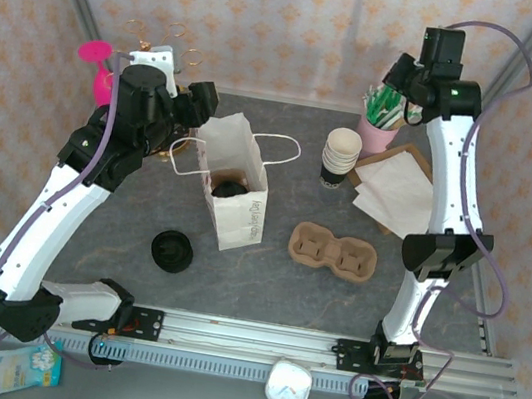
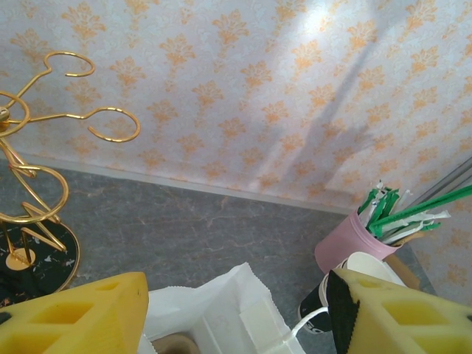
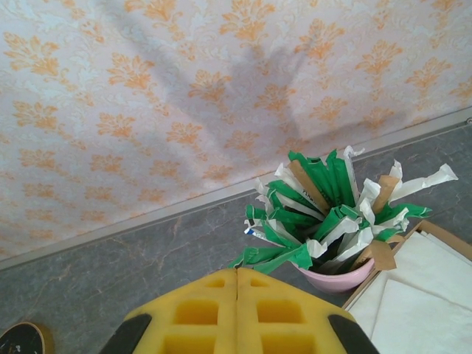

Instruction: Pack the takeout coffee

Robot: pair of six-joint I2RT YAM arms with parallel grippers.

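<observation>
The grey counter [image 1: 262, 290] carries everything. Take the white paper bag [image 1: 235, 213], upright near its middle with the mouth open, as your reference.

- **Left arm:** Your left arm [image 1: 54, 196] reaches to the bag's far-left corner. The left jaws stand wide and empty just above the mouth, one finger on either side of the rim in the wrist view.
- **Right arm:** Your right arm [image 1: 456, 179] is raised well to the right of the bag. The right jaws are pressed together on nothing, over the pink cup of straws [image 3: 335, 276].
- **Other things:** The napkins [image 1: 399, 192] lie to the right of the bag, and the cardboard cup carrier [image 1: 332, 250] lies right of its foot. The stack of lidless cups [image 1: 340, 157] stands right of its mouth. The loose black lid [image 1: 172, 249] lies left of its foot.
- **The coffee:** The takeout coffee [image 1: 230, 190] sits inside the bag, its dark round top showing through the mouth.

Packing isn't done yet: the right arm is at the straws to take one. For the left arm, the danger is in pulling away. The bag is light and tall, and a handle cord [image 2: 310, 318] hangs close by the left jaws. If you draw back sideways, a finger could catch that cord or the rim. That could tip the bag and spill the coffee, so lift straight up first. If you lower the right arm carelessly, it could knock the straws over.
</observation>
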